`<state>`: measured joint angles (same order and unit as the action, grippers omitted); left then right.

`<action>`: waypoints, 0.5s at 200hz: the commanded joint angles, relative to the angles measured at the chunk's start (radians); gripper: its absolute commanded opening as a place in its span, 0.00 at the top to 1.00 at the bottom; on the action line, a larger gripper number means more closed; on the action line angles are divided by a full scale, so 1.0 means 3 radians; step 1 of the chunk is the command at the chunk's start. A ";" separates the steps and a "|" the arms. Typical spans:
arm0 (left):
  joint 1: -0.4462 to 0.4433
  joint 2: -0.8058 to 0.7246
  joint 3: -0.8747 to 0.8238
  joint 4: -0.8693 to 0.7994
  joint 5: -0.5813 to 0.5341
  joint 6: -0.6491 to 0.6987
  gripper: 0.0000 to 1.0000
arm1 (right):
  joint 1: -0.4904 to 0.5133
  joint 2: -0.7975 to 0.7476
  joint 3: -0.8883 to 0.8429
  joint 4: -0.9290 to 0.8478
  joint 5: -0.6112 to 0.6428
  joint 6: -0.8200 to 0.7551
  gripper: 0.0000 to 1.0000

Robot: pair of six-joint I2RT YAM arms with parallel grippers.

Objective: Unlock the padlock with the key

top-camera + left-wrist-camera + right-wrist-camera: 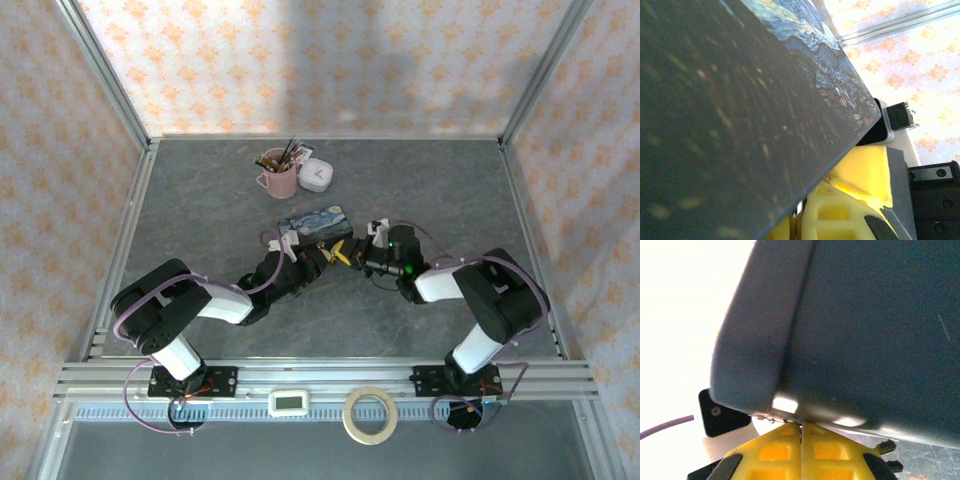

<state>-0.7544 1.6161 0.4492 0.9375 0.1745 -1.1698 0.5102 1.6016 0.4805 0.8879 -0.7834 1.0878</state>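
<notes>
Top external has the left gripper and right gripper nose to nose just in front of the blue tin, I'd guess so one steadies the padlock while the other works the key. Right wrist shows its fingers pinched flat together under the tin's edge, with tiny silvery links just above them, maybe the key bunch. The left gripper is almost closed, and the padlock's too small to spot, presumably hidden between the two grippers.

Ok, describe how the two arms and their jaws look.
Both the left arm and right arm have white and black rounded segments, with purple cables looping alongside. The jaws are yellow with square recesses; a green light glows near the right wrist.
</notes>
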 commanded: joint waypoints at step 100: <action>-0.0306 0.0419 0.0393 -0.0167 -0.1181 -0.0396 1.00 | -0.0158 -0.0580 0.0171 -0.0904 0.0389 -0.0920 1.00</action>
<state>-0.8108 1.6569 0.4965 0.8036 -0.1200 -1.2339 0.4786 1.4864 0.5034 0.6926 -0.7353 0.8845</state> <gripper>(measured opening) 0.079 0.045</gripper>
